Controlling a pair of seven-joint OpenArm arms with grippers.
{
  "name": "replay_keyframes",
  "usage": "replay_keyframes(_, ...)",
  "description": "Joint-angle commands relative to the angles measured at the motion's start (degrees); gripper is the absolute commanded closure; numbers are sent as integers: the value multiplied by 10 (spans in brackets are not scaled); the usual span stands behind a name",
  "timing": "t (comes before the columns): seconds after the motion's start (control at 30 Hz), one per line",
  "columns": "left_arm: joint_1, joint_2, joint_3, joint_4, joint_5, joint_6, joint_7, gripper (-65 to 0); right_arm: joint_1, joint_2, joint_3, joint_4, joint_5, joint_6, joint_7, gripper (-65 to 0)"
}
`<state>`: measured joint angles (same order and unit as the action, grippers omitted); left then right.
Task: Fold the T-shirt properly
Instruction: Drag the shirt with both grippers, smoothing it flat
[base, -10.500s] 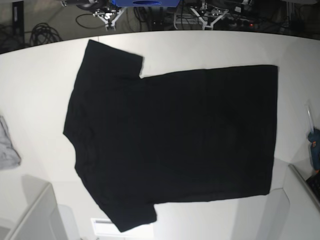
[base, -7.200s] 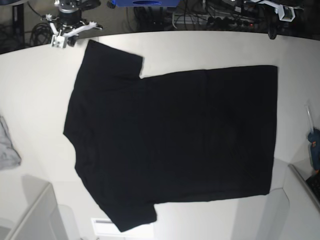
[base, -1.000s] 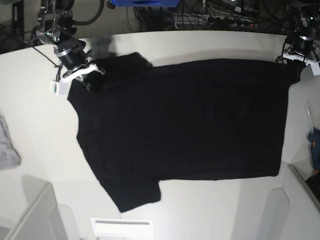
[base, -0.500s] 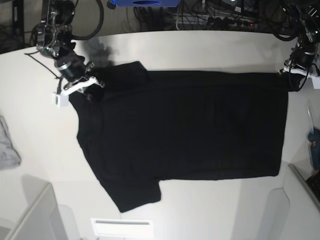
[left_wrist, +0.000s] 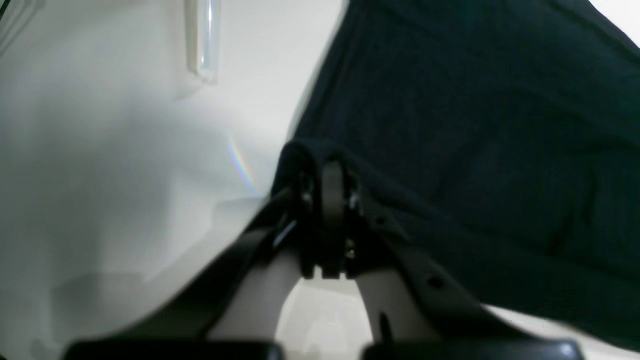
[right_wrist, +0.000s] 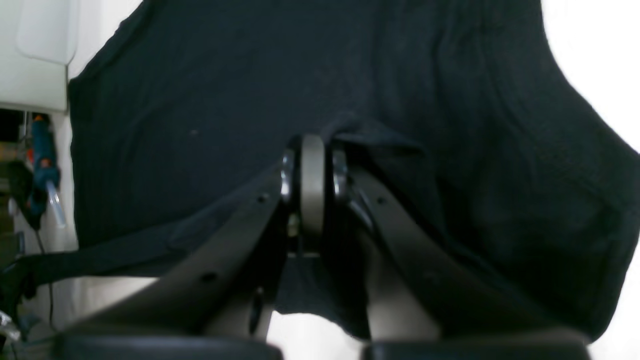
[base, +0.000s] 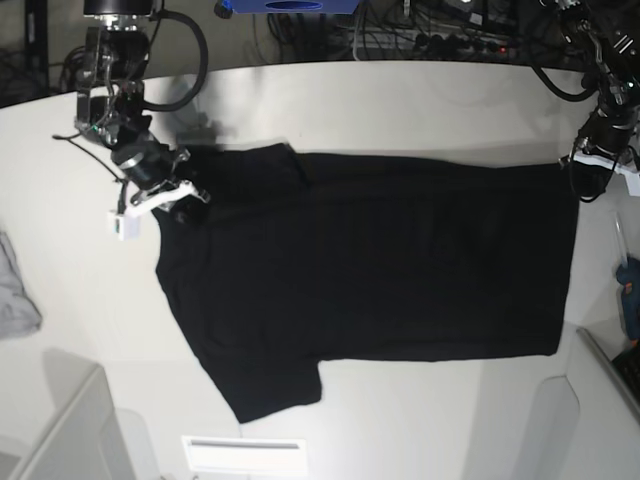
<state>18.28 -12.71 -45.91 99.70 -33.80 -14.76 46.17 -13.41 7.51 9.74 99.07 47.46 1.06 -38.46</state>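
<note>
The T-shirt (base: 370, 270) is lying plain side up on the white table (base: 420, 100), taking up most of the surface, with its neck end toward the small light grey cloth (base: 15, 290) at the table's edge and its hem end away from that cloth. No print is showing.

The right gripper (base: 165, 195) is clamping the T-shirt at the far shoulder, beside the far sleeve; the right wrist view is showing its jaws closed on a raised pinch of black fabric (right_wrist: 350, 135). The left gripper (base: 590, 165) is closed on the far hem corner, and the left wrist view is showing the cloth wrapped over the closed jaws (left_wrist: 320, 155).

Judgement: both arms are gripping the same long edge, the one farthest from the near sleeve (base: 270, 385), so that this edge can be carried as one straight line. Holding its two ends is keeping the cloth taut between the grippers, which is why the far edge is running nearly straight while the far sleeve is bunching next to the right gripper.

The near half of the T-shirt is resting flat on the table, serving as an anchor. A blue tool (base: 628, 295) is sitting just off the hem end, apart from the cloth.
</note>
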Motion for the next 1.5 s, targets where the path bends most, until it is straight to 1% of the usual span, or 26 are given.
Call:
replay_keyframes(0.0,-6,-10,-3,6,1,3,-13,0,12,4,2,4,5,5,2,0)
replay_keyframes(0.2,-30,-9,-2,-25,51,3,-13,0,38,3,2,-3,6,5,-4,0)
replay_keyframes(0.3,-41,-9,-2,-32,54,3,-13,0,56,3,2,-18,8,5,-20,0)
replay_keyframes(0.37,-46,-9,-2,-32,55,3,-13,0,62,0,2,-28,8,5,-20,0)
replay_keyframes(0.47,-47,-12,28,-32,55,3,-13,0,77,-13,1,-42,5,5,-21,0)
replay_keyframes(0.63,-63,-12,53,-36,58,3,-13,0,93,-17,-3,-67,5,5,-21,0)
replay_keyframes(0.73,-77,-10,53,-48,83,3,-13,0,103,-12,-28,-75,4,5,-18,0)
replay_keyframes(0.9,-94,-10,52,-61,113,3,-14,0,109,-11,-30,-76,4,5,-17,0)
replay_keyframes(1.27,-95,-10,52,-61,114,3,-14,0,109,-11,-34,-106,4,5,-18,0)
replay_keyframes(1.47,-95,-10,49,-61,113,3,-14,0,106,-11,-31,-102,4,5,-19,0)
